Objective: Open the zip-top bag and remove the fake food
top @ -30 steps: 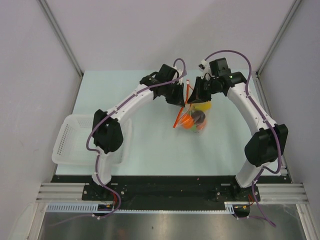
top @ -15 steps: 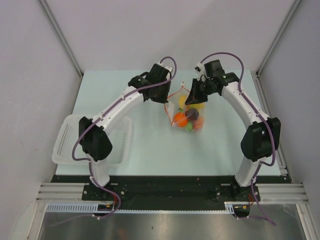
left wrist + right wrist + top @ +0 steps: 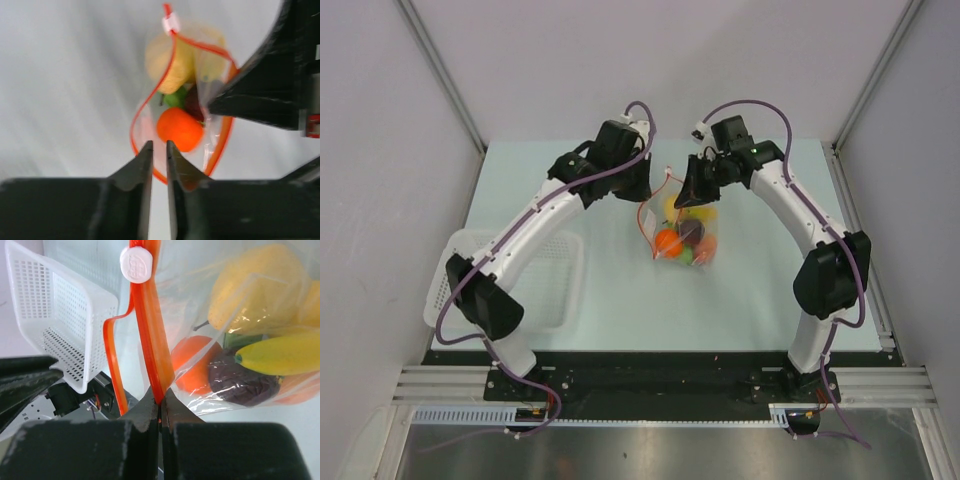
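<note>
The zip-top bag (image 3: 682,235) hangs from my right gripper (image 3: 693,199), which is shut on its red-orange zip strip (image 3: 150,335) just below the white slider (image 3: 136,264). The bag's mouth gapes open in a loop (image 3: 145,107). Inside the bag is the fake food: an orange fruit (image 3: 180,129), a yellow piece (image 3: 170,62), a green piece (image 3: 175,97), a banana (image 3: 280,352) and a dark purple piece (image 3: 240,377). My left gripper (image 3: 638,190) is just left of the bag. Its fingers (image 3: 145,155) stand a narrow gap apart with nothing between them, above the strip's near bend.
A white mesh basket (image 3: 470,280) stands at the table's left near edge and also shows in the right wrist view (image 3: 55,305). Grey walls close in on the left, right and back. The pale green mat (image 3: 600,290) lies under the bag.
Both grippers and the bag have moved left. The left gripper has drawn away from the strip to the left, and the bag's mouth has spread wider.
</note>
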